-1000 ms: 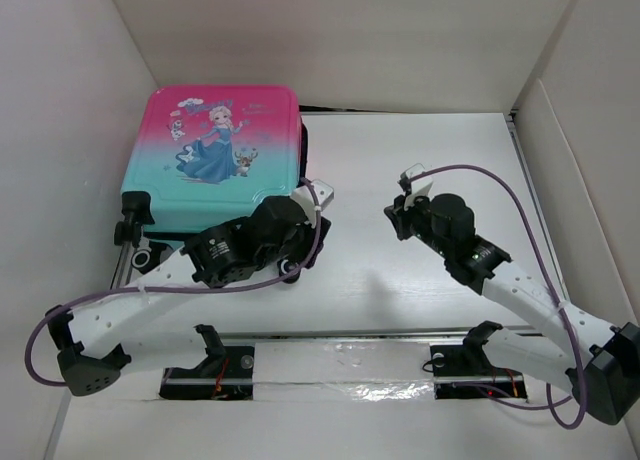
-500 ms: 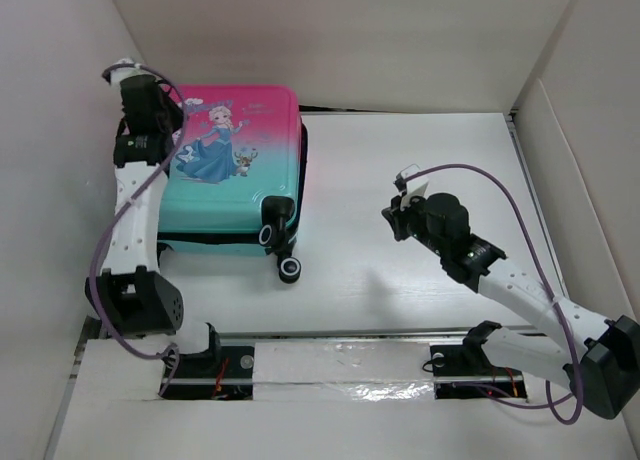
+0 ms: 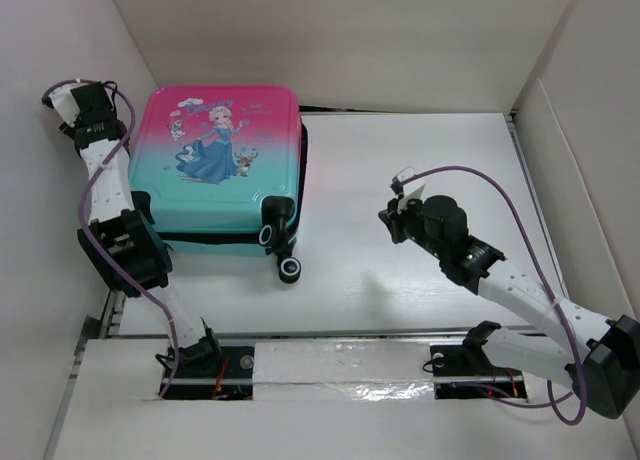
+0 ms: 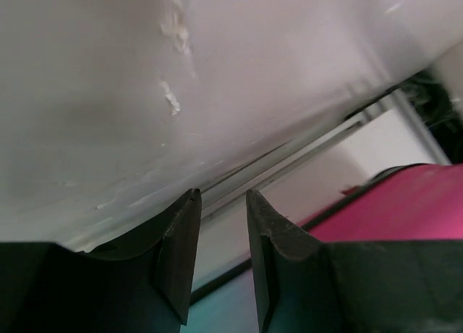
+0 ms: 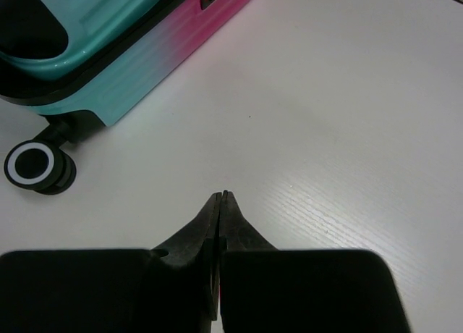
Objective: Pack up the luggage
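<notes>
While the luggage (image 3: 215, 170) lies closed on the table (image 3: 420, 160), left fingers (image 4: 179, 253) slightly parted at its 10 o'clock, right fingers (image 5: 212, 235) pressed together, empty.

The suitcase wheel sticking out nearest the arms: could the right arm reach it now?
Probably yes. Only bare table lies between the right gripper and that wheel. Its jaws are shut, so it would need to open to grip it.
</notes>
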`<state>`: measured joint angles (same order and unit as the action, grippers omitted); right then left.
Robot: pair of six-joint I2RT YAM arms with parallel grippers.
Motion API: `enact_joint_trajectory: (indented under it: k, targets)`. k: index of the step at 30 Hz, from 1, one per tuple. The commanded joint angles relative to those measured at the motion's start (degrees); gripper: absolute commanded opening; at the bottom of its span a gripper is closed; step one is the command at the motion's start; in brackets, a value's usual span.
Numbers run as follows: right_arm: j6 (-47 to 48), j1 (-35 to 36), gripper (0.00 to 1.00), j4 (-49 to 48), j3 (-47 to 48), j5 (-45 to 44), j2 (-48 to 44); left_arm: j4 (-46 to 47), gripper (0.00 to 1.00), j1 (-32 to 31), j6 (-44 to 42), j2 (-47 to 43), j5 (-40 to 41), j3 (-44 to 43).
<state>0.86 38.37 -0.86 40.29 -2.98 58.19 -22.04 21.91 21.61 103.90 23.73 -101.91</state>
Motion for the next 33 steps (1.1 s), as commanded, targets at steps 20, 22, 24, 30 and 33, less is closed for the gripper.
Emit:
enact_joint_trajectory:
  k: [20,22,24,30,33]
  targets:
    - [-0.24,0.31,0.00,-1.25,-0.13,-8.68,-6.34,8.05,0.28,-9.51,8.09,-0.17,-21.60,26.97]
    - [-0.77,-0.83,0.00,0.68,0.14,-10.63,-6.86,15.34,0.28,-12.49,12.57,-5.53,-23.37,33.58]
    - [-2.97,-3.82,0.01,0.34,-1.35,-11.78,-7.92,19.22,0.28,-14.69,14.60,-9.30,-23.20,39.75]
    - [-4.99,-10.67,0.02,2.62,-2.23,-13.79,-9.59,27.55,0.27,-24.79,19.87,-20.02,-14.60,52.58]
    - [-5.17,-13.75,0.02,2.53,-3.11,-14.60,-10.38,31.18,0.27,-28.84,21.98,-23.37,-11.51,58.13]
